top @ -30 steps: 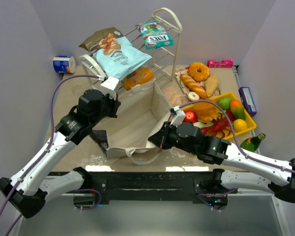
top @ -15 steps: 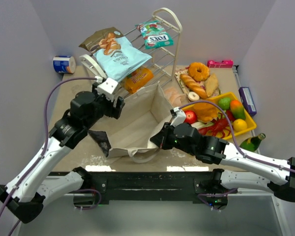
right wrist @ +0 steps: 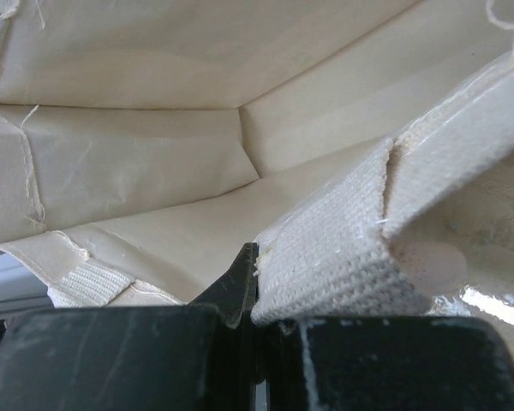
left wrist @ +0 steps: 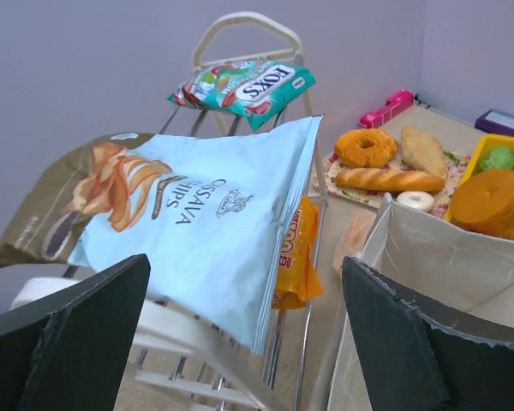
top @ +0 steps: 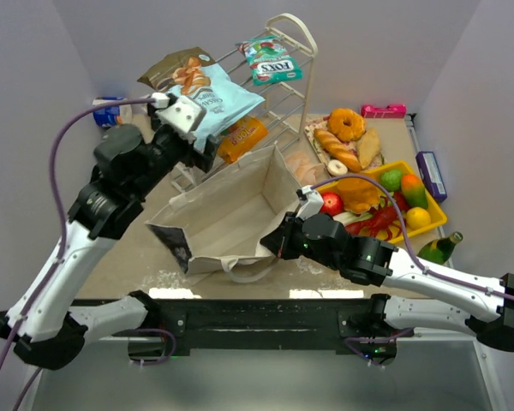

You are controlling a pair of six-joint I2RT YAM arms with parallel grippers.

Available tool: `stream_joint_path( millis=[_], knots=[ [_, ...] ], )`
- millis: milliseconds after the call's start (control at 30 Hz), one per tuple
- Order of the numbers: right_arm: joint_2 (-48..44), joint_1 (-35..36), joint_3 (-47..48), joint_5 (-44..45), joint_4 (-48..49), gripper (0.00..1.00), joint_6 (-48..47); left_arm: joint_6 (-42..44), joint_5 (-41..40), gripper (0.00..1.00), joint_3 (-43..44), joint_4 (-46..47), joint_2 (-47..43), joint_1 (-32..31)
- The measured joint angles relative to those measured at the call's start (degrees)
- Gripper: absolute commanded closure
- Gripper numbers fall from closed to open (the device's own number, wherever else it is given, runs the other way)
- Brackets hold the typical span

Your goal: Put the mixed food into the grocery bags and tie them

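Observation:
The beige cloth tote (top: 227, 214) lies open on the table with its mouth toward the arms. My right gripper (top: 279, 245) (right wrist: 257, 257) is shut on its woven rim strap (right wrist: 334, 257). My left gripper (top: 202, 151) (left wrist: 244, 278) is open and empty, raised in front of the light blue packet (top: 216, 101) (left wrist: 206, 223) on the wire rack (top: 284, 98). The rack also holds a green-white packet (left wrist: 248, 84) and an orange packet (left wrist: 295, 257). Peach-pink plastic (left wrist: 356, 235) shows behind the tote. A red apple (top: 331, 203) and other toy fruit (top: 409, 190) lie in the yellow tray (top: 439, 224).
Bread loaves and a donut (top: 346, 137) lie behind the tray, and a red lobster (top: 377, 221) lies in it. A blue can (top: 105, 112) stands far left. At the right are a green bottle (top: 437, 248), a purple box (top: 431, 175) and a pink item (top: 383, 110).
My left gripper let go of the tote's left rim, opened wide and rose back toward the rack. The tote's left side dropped a little. The right gripper kept its hold.

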Motion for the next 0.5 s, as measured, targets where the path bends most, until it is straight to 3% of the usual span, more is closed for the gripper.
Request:
stream_joint_path(
  millis=[233,500],
  knots=[
    [0.00,0.00,0.00,-0.04,0.09,1.00,-0.26,2.56,0.87,0.00,1.86,-1.27,11.17,0.00],
    [-0.22,0.00,0.00,-0.07,0.52,1.00,-0.59,5.49,-4.76,0.00,2.14,1.09,12.90,0.00]
  ],
)
